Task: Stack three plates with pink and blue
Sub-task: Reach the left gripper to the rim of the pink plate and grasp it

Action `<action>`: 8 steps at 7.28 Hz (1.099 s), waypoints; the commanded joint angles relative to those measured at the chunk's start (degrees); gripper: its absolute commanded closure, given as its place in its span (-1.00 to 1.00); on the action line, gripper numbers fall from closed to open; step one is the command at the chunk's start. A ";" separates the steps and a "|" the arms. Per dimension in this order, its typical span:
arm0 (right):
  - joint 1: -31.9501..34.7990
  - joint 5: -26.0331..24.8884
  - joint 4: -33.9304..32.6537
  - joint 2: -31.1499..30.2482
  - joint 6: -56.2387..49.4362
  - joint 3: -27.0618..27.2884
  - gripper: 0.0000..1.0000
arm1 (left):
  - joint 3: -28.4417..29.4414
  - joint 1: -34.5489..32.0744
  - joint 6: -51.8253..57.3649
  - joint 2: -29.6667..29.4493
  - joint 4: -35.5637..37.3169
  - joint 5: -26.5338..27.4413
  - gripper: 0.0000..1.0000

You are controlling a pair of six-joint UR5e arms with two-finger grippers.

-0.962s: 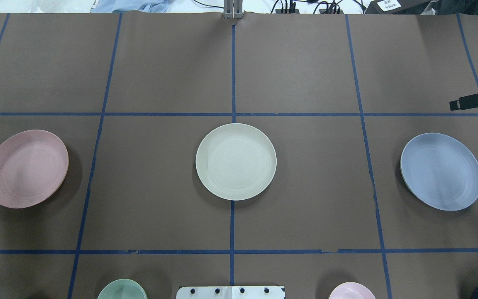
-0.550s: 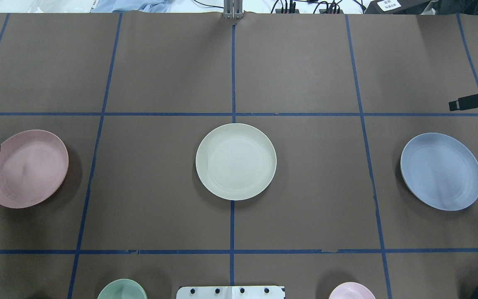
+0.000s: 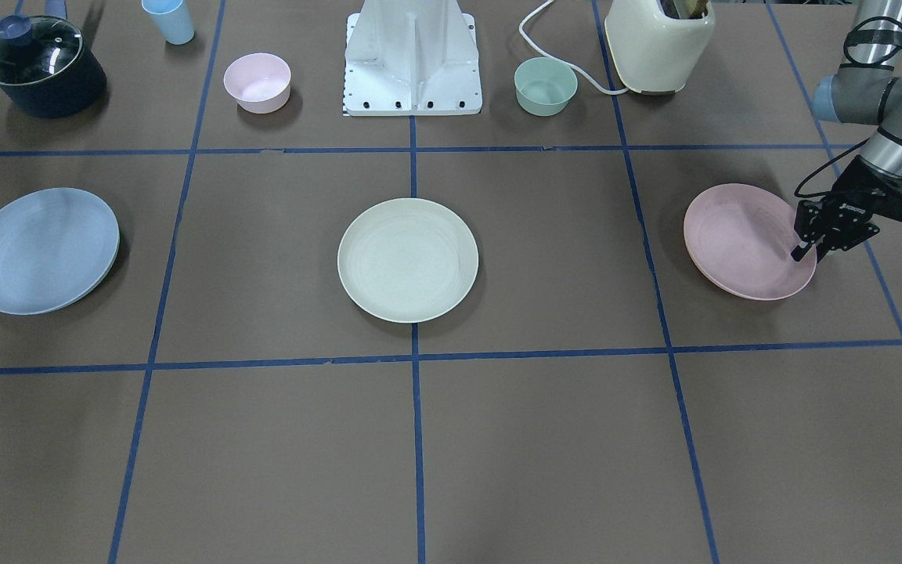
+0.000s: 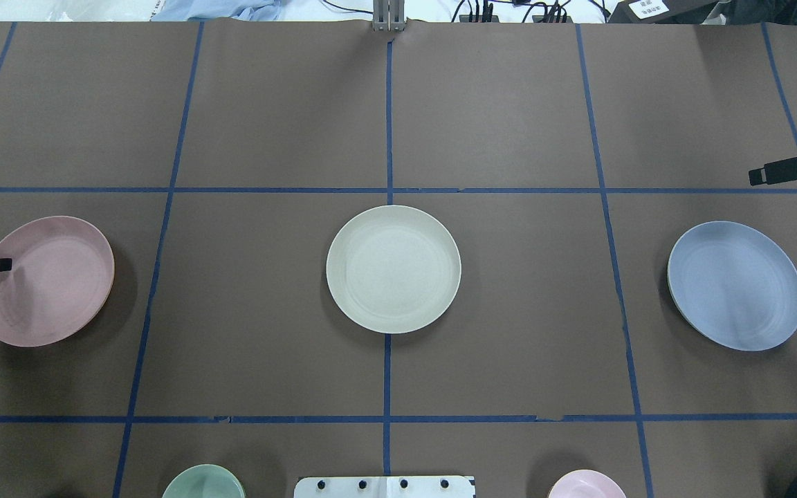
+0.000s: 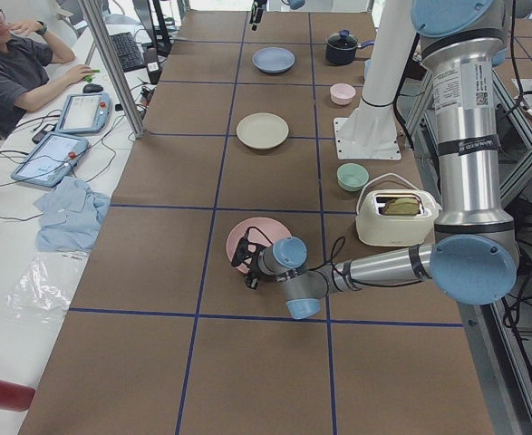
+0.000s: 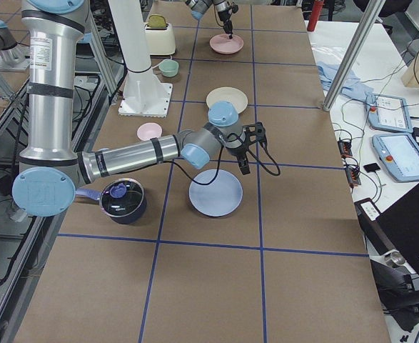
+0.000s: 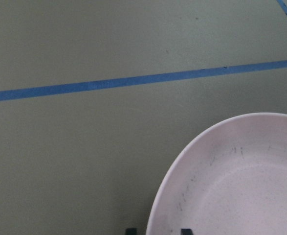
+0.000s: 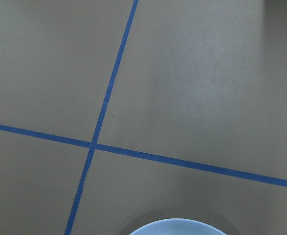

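Observation:
The pink plate (image 4: 46,280) lies at the table's left, the cream plate (image 4: 393,268) in the middle and the blue plate (image 4: 735,285) at the right, all apart and flat. My left gripper (image 4: 3,265) is closing at the pink plate's outer rim. In the left wrist view its two fingertips (image 7: 186,230) stand either side of that rim (image 7: 167,196). My right gripper (image 4: 755,177) hangs beyond the blue plate's far side, apart from it; it is open. The right wrist view shows only the blue plate's edge (image 8: 180,227).
A small green bowl (image 3: 545,86) and a small pink bowl (image 3: 257,81) flank the robot base (image 3: 412,59). A toaster (image 3: 658,43), a lidded pot (image 3: 40,66) and a blue cup (image 3: 169,19) stand along the robot's side of the table.
My left gripper has come in from the left edge and moved toward the robot along the pink plate's rim. The right gripper and all plates have stayed put.

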 commanded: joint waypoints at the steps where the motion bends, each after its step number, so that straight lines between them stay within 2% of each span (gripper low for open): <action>1: 0.00 0.00 0.00 -0.03 0.00 -0.04 -1.00 | -1.87 0.29 0.00 0.84 0.12 -0.39 1.00; 2: 0.00 0.09 0.00 -0.03 0.00 -0.21 -1.00 | -3.89 0.11 0.00 1.28 0.56 -1.00 1.00; 4: 0.00 0.09 0.00 -0.03 0.00 -0.30 -1.00 | -6.80 -2.85 0.00 0.94 1.43 -7.05 1.00; 5: 0.00 0.09 0.00 -0.03 0.00 -0.30 -1.00 | -9.42 -4.27 -0.09 0.15 5.88 -7.77 1.00; 7: -0.09 0.09 0.00 -0.03 0.00 -0.39 -1.00 | -23.00 -4.28 -1.05 -2.65 23.67 -7.52 1.00; 8: -0.09 0.09 0.00 -0.03 0.00 -0.39 -1.00 | -28.46 -4.28 -2.45 -5.98 33.16 -7.25 1.00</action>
